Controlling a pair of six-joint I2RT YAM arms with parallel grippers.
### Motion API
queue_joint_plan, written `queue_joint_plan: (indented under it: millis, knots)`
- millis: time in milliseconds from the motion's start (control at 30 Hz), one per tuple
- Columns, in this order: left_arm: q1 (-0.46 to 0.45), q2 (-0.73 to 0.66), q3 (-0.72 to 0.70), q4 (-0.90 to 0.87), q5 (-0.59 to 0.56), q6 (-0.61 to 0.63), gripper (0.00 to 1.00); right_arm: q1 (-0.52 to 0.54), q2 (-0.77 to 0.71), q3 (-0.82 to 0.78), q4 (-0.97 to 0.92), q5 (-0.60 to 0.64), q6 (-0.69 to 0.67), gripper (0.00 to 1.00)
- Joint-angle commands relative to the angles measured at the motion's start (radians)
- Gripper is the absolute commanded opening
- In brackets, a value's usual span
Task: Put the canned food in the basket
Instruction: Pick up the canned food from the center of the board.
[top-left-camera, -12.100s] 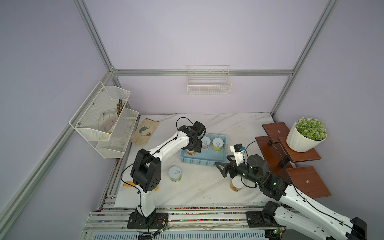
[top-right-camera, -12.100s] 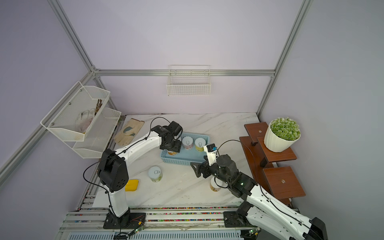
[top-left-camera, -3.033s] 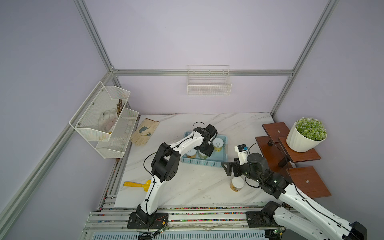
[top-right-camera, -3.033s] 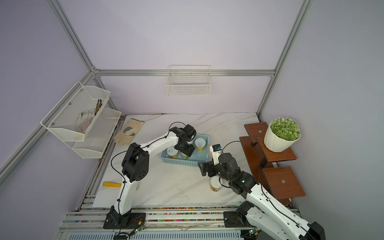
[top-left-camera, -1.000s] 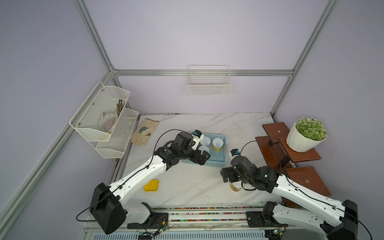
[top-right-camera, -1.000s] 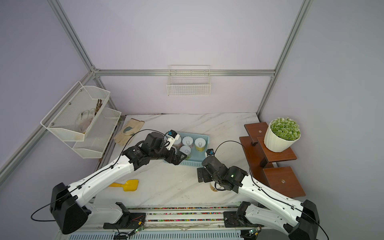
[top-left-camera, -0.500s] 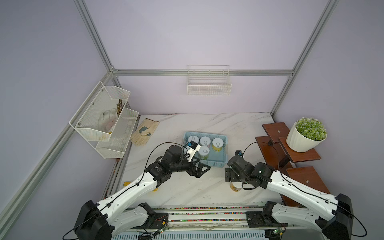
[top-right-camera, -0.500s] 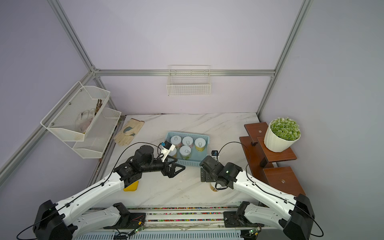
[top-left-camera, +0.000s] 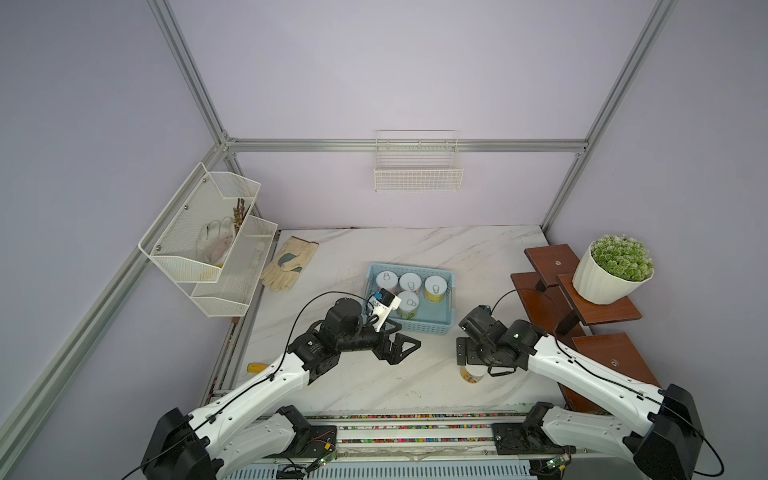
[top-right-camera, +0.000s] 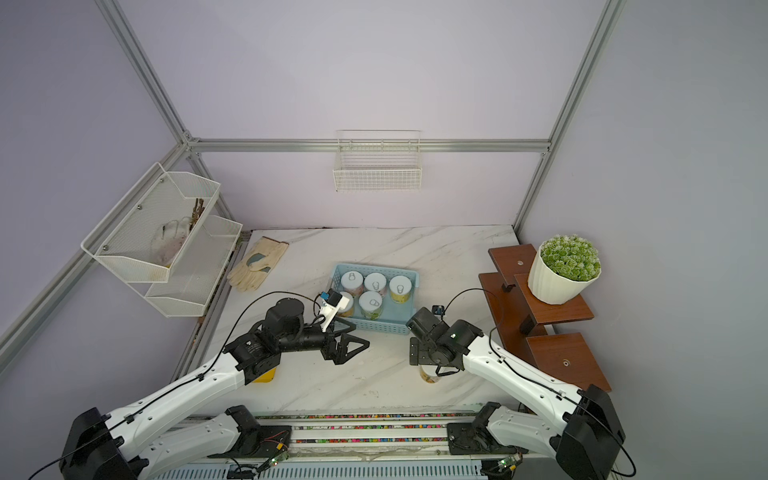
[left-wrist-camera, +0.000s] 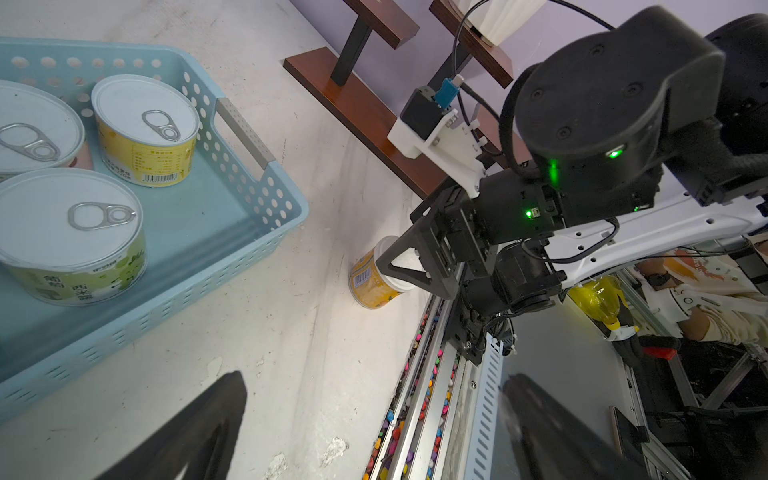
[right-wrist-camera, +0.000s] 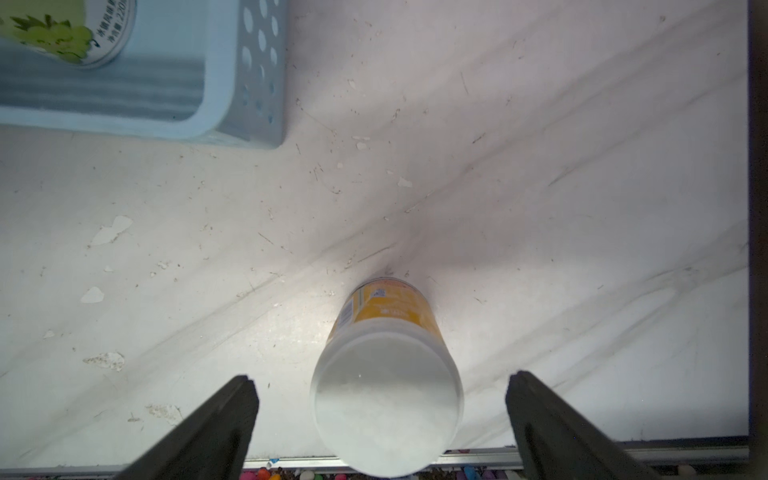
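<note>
- Marble surface (top-left-camera: 361, 376): the lone tin (left-wrist-camera: 370, 282) stands upright near its front edge, apart from the basket's near right corner.
- Light blue basket (top-left-camera: 428, 327), slotted walls: five tins in basket (top-right-camera: 375, 282), all upright. The near right corner is free and looks like the best drop spot.
- Empty right claw (right-wrist-camera: 379, 380): spread wide, pointing down, one finger on either side of the lone tin's top, touching neither side. Step judged: grasp. Lower to mid-label, keep the tin centred, close squarely, then lift above the basket wall before crossing.
- Empty left claw (top-left-camera: 402, 341): spread, hovers just in front of the basket's near wall. Best kept off the right claw's carry path.
- Lone tin, looks: short cylinder, yellow-orange label with barcode, pale plain top, no pull ring seen. The side is smooth and round, so an off-centre squeeze could tip it.
</note>
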Motion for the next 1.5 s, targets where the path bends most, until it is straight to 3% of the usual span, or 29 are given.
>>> queue_joint_plan:
  millis: [0,300,1067,1467]
  knots:
    - [-0.016,-0.009,0.014,0.027,-0.012,0.016,1.0,-0.012,0.025,-0.02,-0.008,-0.022,-0.021,1.0]
    - [-0.037,0.022,0.035,0.02,-0.025,0.028,1.0,-0.015,0.056,-0.044,0.01,-0.091,-0.04,0.99]
    - [-0.063,0.059,0.068,-0.004,-0.028,0.042,1.0,-0.029,0.109,-0.051,0.053,-0.088,-0.038,0.84]
    - [-0.074,0.054,0.079,-0.025,-0.041,0.048,1.0,-0.039,0.13,-0.06,0.055,-0.109,-0.045,0.81]
